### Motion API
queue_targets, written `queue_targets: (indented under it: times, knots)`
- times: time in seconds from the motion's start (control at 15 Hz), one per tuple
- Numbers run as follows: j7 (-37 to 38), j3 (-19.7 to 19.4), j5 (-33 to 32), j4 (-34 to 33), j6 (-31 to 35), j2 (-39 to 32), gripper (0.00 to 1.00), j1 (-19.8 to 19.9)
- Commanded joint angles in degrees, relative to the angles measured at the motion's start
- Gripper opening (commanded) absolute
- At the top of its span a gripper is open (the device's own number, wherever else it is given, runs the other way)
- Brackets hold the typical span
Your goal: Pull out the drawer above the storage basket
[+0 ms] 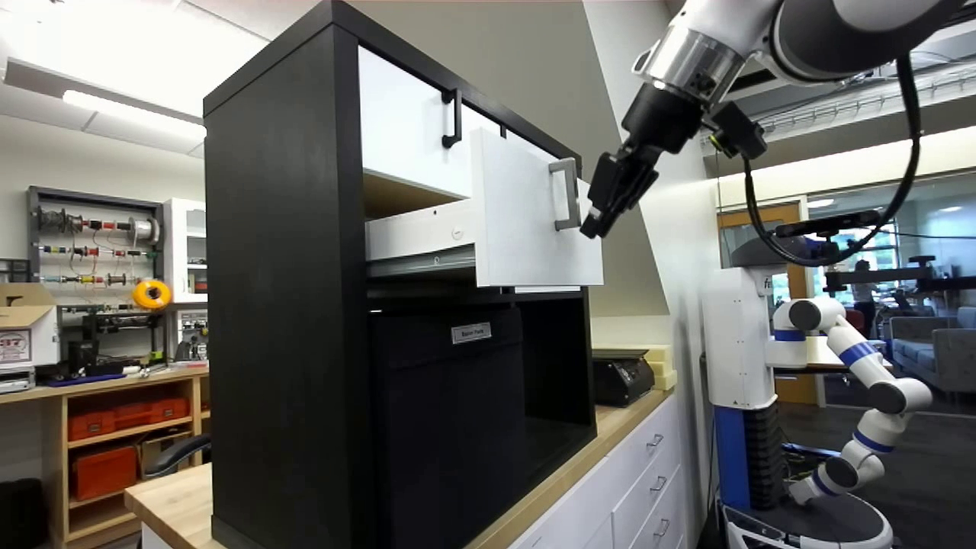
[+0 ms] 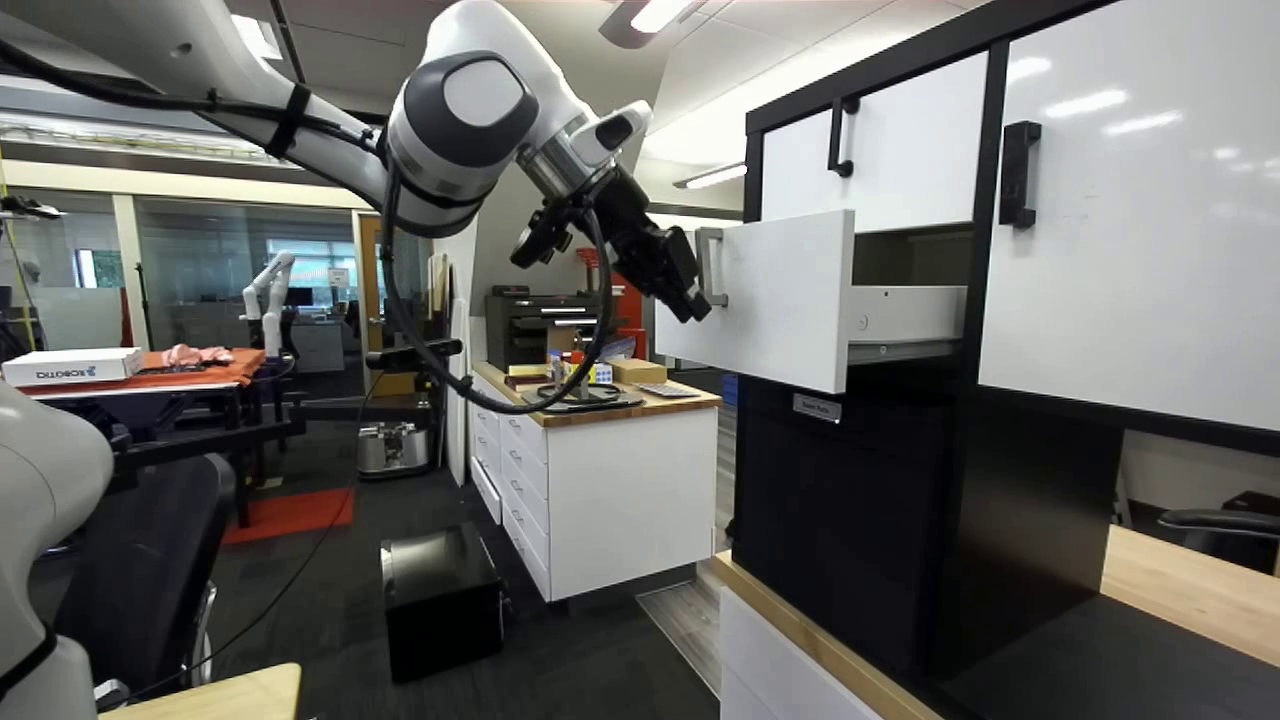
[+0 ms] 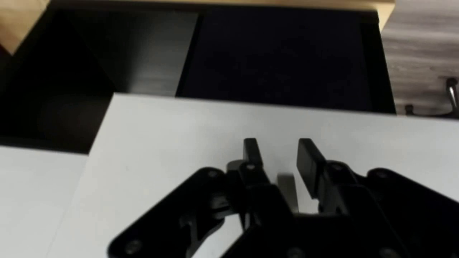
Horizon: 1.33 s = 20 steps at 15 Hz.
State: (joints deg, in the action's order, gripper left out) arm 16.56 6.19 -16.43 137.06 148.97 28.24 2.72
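Gripper (image 3: 279,154), its jaws parted moderately wide, the gap broader than the grey handle (image 3: 287,190) showing toward its 6 o'clock in the wrist view; remotely, I cannot tell whether the two touch. Drawer (image 1: 518,229): partly out of the black cabinet (image 1: 274,305), with the storage basket (image 1: 450,412) below at 7 o'clock in an exterior view. I judge the drawer rigid, moderately heavy, and likely to glide on its runner (image 1: 423,261). I would grasp the handle at mid-bar; smooth metal may slip, and the flat front (image 2: 780,300) offers no purchase.
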Motion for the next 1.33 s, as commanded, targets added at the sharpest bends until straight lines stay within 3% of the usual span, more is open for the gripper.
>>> queue_targets:
  times: [0.0, 0.33, 0.4, 0.93, 1.0, 1.27]
  knots:
    - [-1.33, 0.56, 2.46, 2.07, -8.13, 1.22, 0.65, 0.53]
    - [-2.60, 0.28, 3.18, 0.52, -18.67, 1.71, 0.97, -0.27]
    - [-2.97, 0.19, 3.39, 0.12, -20.56, 1.84, 0.99, -0.51]
    - [-4.17, -0.22, 5.10, -3.43, -30.95, 1.44, 1.00, -1.43]
    - [-3.05, 0.13, 3.80, -2.54, -27.88, 0.46, 1.00, -0.87]
    - [-3.04, 0.12, 3.81, -2.62, -28.02, 0.17, 1.00, -0.88]
